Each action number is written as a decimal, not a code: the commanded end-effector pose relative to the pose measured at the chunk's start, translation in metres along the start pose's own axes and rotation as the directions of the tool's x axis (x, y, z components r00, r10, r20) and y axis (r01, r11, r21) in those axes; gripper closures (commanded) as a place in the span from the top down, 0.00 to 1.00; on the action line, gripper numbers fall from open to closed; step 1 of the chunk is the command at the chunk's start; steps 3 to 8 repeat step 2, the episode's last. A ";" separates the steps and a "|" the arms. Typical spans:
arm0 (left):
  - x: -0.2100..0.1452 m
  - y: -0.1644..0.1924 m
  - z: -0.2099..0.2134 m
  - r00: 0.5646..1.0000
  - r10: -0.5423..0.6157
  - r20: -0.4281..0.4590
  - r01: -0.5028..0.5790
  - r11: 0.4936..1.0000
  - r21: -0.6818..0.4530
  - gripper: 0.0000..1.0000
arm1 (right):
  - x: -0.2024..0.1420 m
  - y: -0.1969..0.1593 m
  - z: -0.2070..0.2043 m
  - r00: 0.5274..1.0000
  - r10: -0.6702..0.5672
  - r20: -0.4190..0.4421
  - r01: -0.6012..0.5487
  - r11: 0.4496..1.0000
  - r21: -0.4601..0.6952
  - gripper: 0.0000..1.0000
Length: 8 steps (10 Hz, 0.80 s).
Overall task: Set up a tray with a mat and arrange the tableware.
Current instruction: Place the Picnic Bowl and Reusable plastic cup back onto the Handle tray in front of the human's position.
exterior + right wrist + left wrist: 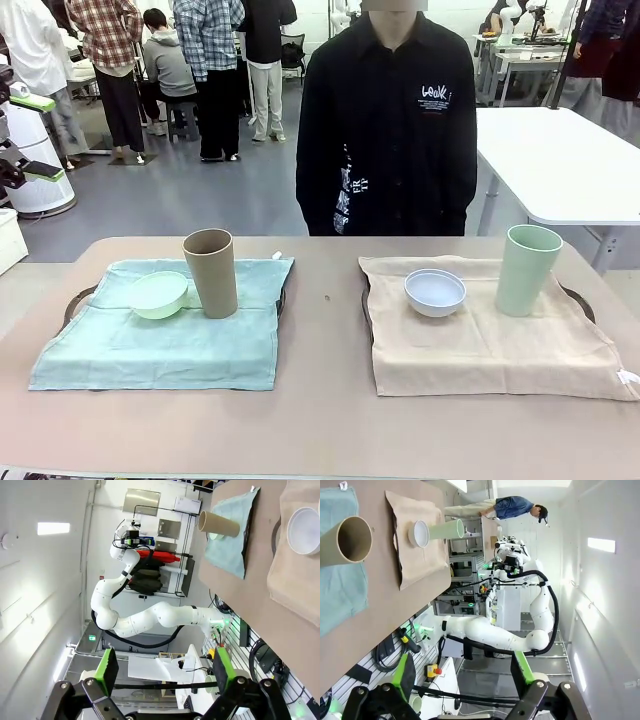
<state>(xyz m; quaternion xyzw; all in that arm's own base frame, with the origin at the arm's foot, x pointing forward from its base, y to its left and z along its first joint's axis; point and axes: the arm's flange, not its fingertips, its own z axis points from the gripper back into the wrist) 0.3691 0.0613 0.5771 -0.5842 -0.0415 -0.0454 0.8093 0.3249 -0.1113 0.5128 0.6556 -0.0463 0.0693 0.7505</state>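
A person in a black shirt (388, 120) is standing at the far side of the table (320, 410), hands out of sight; on the table two trays are lying side by side, each covered by a cloth mat; taking the tan-brown cup (211, 272) as the landmark, it is standing upright on the light blue-green mat (160, 345), toward that mat's far edge; the small light green bowl (159, 295) is sitting just left of the cup, touching or nearly touching its base, slightly tilted; the dark rim of the left tray (75, 305) is peeking out from under the mat, left of the cup; well to the right of the cup, across a bare strip of table, the beige mat (480, 350) is covering the second tray; the whitish-blue bowl (435, 292) is resting on it, on the side nearer the cup, and the pale green cup (527, 269) is standing upright beyond that bowl, farthest from the tan-brown one; the left gripper (461, 672) is hanging off the table's edge, well away from the cup, its green-padded fingers spread wide and holding nothing; the right gripper (165, 670) is likewise hanging clear of the table, fingers spread wide and empty.
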 end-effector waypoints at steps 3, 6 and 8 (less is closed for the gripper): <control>-0.003 -0.001 0.002 1.000 -0.008 -0.004 0.008 1.000 0.008 1.00 | -0.001 0.001 0.002 1.000 0.000 0.001 0.000 1.000 0.002 1.00; -0.003 -0.001 0.002 1.000 -0.008 -0.004 0.008 1.000 0.008 1.00 | -0.001 0.001 0.002 1.000 0.000 0.001 0.000 1.000 0.002 1.00; -0.003 -0.001 0.002 1.000 -0.008 -0.004 0.008 1.000 0.008 1.00 | -0.001 0.001 0.002 1.000 0.000 0.001 0.000 1.000 0.002 1.00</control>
